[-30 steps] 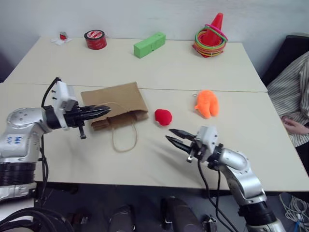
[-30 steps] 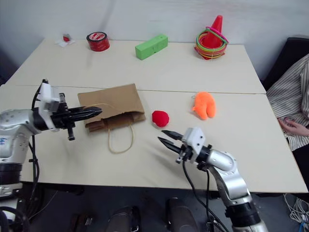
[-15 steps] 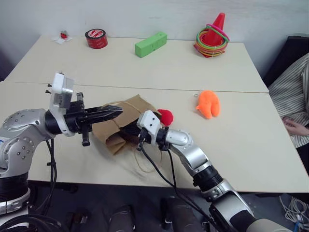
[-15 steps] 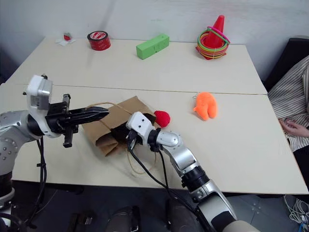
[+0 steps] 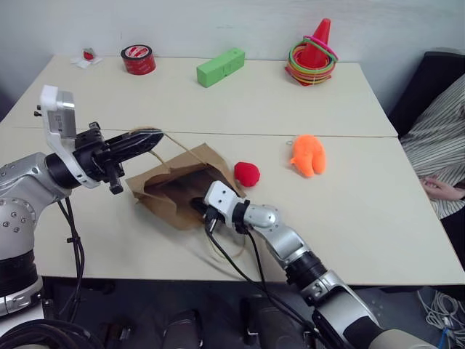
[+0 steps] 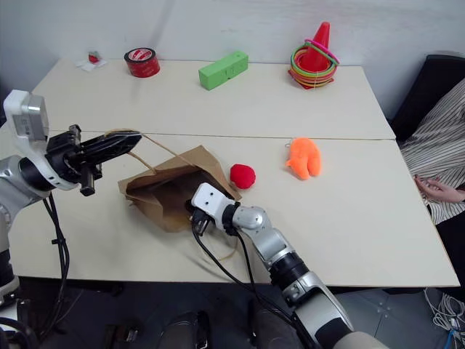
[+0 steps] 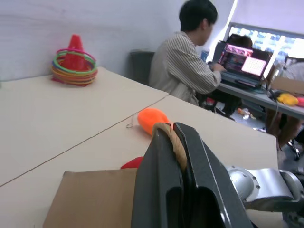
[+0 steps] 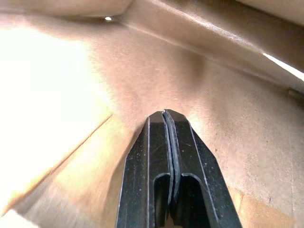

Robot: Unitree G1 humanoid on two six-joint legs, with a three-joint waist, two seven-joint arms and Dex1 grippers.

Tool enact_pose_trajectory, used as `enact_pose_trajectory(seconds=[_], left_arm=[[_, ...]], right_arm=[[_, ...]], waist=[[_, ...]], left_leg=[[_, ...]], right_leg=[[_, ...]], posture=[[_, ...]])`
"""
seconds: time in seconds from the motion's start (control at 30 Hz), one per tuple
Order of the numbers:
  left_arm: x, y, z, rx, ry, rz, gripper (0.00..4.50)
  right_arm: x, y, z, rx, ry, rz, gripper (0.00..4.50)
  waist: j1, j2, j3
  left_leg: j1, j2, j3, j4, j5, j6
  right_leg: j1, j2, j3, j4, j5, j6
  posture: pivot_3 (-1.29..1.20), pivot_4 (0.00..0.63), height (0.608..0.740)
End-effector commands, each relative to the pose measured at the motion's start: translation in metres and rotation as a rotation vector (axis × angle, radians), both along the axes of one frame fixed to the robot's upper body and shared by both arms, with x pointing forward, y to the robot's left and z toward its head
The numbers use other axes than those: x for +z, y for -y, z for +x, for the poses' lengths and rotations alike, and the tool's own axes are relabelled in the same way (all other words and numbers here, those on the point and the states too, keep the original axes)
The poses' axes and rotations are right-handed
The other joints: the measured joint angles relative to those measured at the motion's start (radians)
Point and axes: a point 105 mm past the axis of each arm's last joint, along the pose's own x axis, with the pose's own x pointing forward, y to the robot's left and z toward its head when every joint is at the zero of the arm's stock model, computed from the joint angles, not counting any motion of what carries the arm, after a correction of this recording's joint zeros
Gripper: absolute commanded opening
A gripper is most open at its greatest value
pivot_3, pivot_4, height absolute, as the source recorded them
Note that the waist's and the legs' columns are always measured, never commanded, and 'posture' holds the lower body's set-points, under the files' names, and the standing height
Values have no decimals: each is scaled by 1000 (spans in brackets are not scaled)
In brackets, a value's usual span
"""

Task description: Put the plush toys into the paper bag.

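Observation:
The brown paper bag (image 5: pixel 171 182) lies on the near table with its mouth held open. My left gripper (image 5: pixel 155 137) is shut on one cord handle (image 7: pixel 176 144), which runs taut from the fingers to the bag's upper edge. My right gripper (image 8: pixel 164 114) is shut and pushed inside the bag's mouth, with brown paper all around its fingers. The small round red plush toy (image 5: pixel 247 174) sits just right of the bag. The orange plush toy (image 5: pixel 308 155) lies further right. Both toys rest on the table, apart from the grippers.
On the far table stand a red tape roll (image 5: pixel 138 59), a green block (image 5: pixel 220 66) and an orange cone with coloured rings (image 5: pixel 314 52). A person in a striped shirt (image 5: pixel 436 138) sits at the right edge. The bag's other handle (image 5: pixel 218 251) trails toward the front edge.
My left gripper has risen with the handle, lifting the bag's upper side and opening its mouth. My right gripper has swung left and gone into the bag.

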Motion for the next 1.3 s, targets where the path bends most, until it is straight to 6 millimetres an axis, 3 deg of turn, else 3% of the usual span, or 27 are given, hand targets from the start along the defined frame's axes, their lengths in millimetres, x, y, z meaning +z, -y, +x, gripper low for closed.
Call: enact_pose_trajectory(seconds=[0.03,0.17,0.23,0.33,0.47,0.57,0.7,0.77,0.9,0.93,1.0,1.03,1.13,1.3], left_arm=[[22,-4,-6,7,72,-62,0],[24,1,-7,-29,54,-112,0],[22,6,-9,-48,43,-86,0],[14,14,-9,-70,25,-51,0],[11,20,-6,-77,20,-70,0],[7,25,-4,-80,16,-64,0],[-3,31,-4,-102,-5,-53,0],[-5,31,-5,-106,-7,-48,0],[-8,31,-5,-110,-11,-41,0],[-9,30,-5,-109,-12,-40,0],[-11,29,-4,-104,-15,-36,0],[-12,28,-4,-100,-18,-34,0],[-15,27,-3,-96,-28,-30,0],[-14,29,-2,-99,-31,-29,0]], right_arm=[[-26,19,-1,-32,-53,-72,8],[-35,25,-2,-42,-87,-104,8],[-29,25,-3,-39,-87,-70,8],[-10,23,-10,14,-67,35,8],[20,38,-17,40,-68,196,8],[34,51,-34,114,-66,244,627],[60,101,-63,88,-22,369,2027],[64,127,-66,-18,8,395,2786],[46,191,-75,-293,20,338,4165],[37,215,-77,-424,18,329,4468],[25,251,-83,-630,27,297,4468],[23,260,-83,-696,36,280,4468],[27,264,-68,-752,62,261,4468],[42,247,-12,-728,54,176,4468]], waist=[[2,-1,-1],[6,-4,-2],[6,-5,-3],[7,-6,-4],[9,-5,-3],[10,-5,-3],[15,-4,-2],[16,-4,-2],[28,-4,-2],[30,-4,-2],[32,-4,-2],[32,-4,-2],[15,-4,-2],[-5,-2,-1]], left_leg=[[0,0,0,0,0,0],[1,-1,-1,0,0,0],[2,-1,-1,0,0,0],[2,-1,-2,0,0,0],[1,-1,-2,0,0,0],[0,-1,-2,-1,0,0],[1,-1,-2,-2,0,0],[1,-1,-2,-2,-1,-1],[2,-1,-2,-3,-1,-1],[2,-1,-2,-3,-1,-1],[2,-1,-2,-3,-1,0],[1,-2,-2,-3,-1,0],[2,-2,0,-2,0,0],[4,-2,0,-3,2,0]], right_leg=[[0,0,0,0,0,0],[2,-1,-1,0,0,0],[3,-1,-1,-1,0,0],[3,-1,-1,-1,0,0],[3,-1,-1,-2,0,0],[2,-1,-1,-2,0,0],[2,0,-1,-2,0,1],[2,0,-1,-3,-1,1],[3,0,-1,-3,-1,1],[3,0,-1,-3,-1,1],[3,0,-1,-3,-1,0],[3,0,-1,-3,-1,0],[3,-1,2,-3,-1,1],[3,0,1,-3,0,0]], posture=[[0,150,740],[0,150,740],[0,150,740],[0,150,740],[0,150,740],[0,150,740],[0,150,740],[0,150,740],[0,150,740],[0,150,740],[0,150,740],[0,150,740],[0,150,740],[0,150,740]])
